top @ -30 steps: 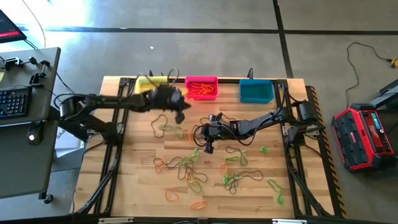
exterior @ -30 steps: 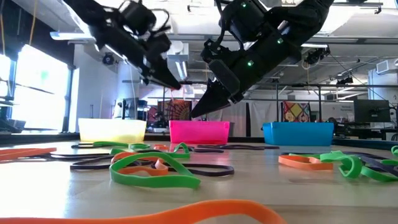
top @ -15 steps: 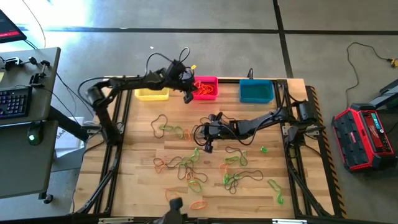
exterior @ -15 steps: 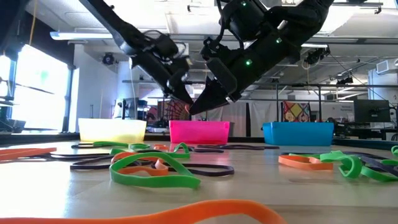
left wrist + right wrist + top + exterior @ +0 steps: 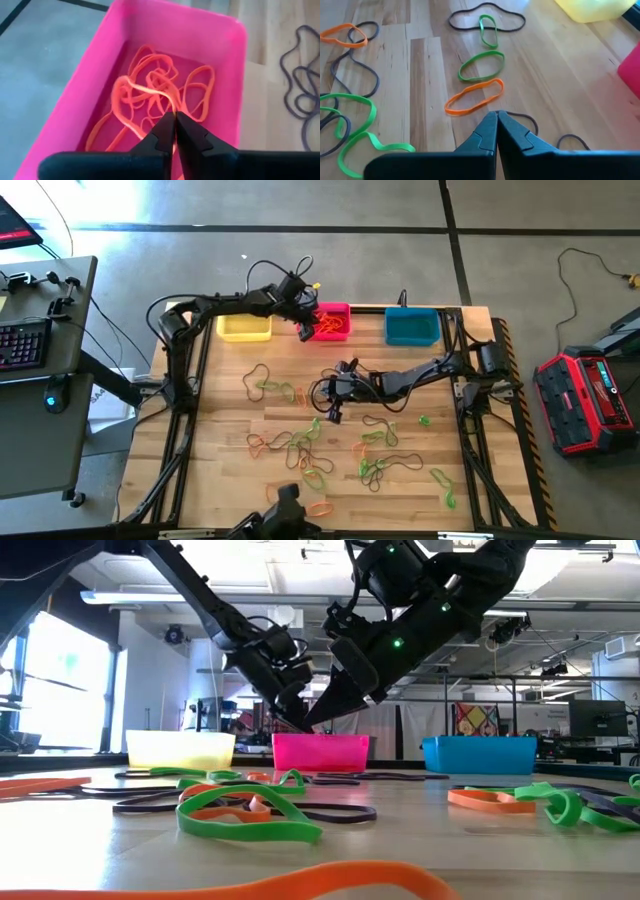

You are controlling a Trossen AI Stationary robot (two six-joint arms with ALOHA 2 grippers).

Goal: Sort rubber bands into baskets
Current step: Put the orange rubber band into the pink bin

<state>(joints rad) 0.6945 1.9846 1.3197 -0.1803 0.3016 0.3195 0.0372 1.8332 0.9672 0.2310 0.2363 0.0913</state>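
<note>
Three baskets stand along the table's far edge: yellow (image 5: 244, 328), pink (image 5: 337, 308) and teal (image 5: 412, 327). The pink basket (image 5: 225, 35) holds several orange rubber bands (image 5: 155, 90). My left gripper (image 5: 305, 330) hangs over the pink basket's left end, shut on an orange rubber band (image 5: 145, 90). My right gripper (image 5: 331, 406) is shut and empty, low over mid-table; an orange band (image 5: 474, 96) and green bands (image 5: 481, 65) lie just beyond it. Many green, orange and dark bands (image 5: 300, 445) lie loose on the wooden table. My left gripper pinches a strand of the orange band (image 5: 173, 104) between its two fingertips. The fingers point slanting down into the pink basket. The band trails from the fingertips onto the other orange bands in the basket.
Black cables (image 5: 270, 280) loop behind the yellow basket. A desk with a keyboard (image 5: 25, 345) stands left of the table, and a red and black case (image 5: 590, 400) sits on the floor at the right. A dark shape (image 5: 285, 510) shows at the table's near edge.
My left gripper has gone from over the table's left middle toward the far edge and right, and has come down over the pink basket. My right gripper has kept still.
</note>
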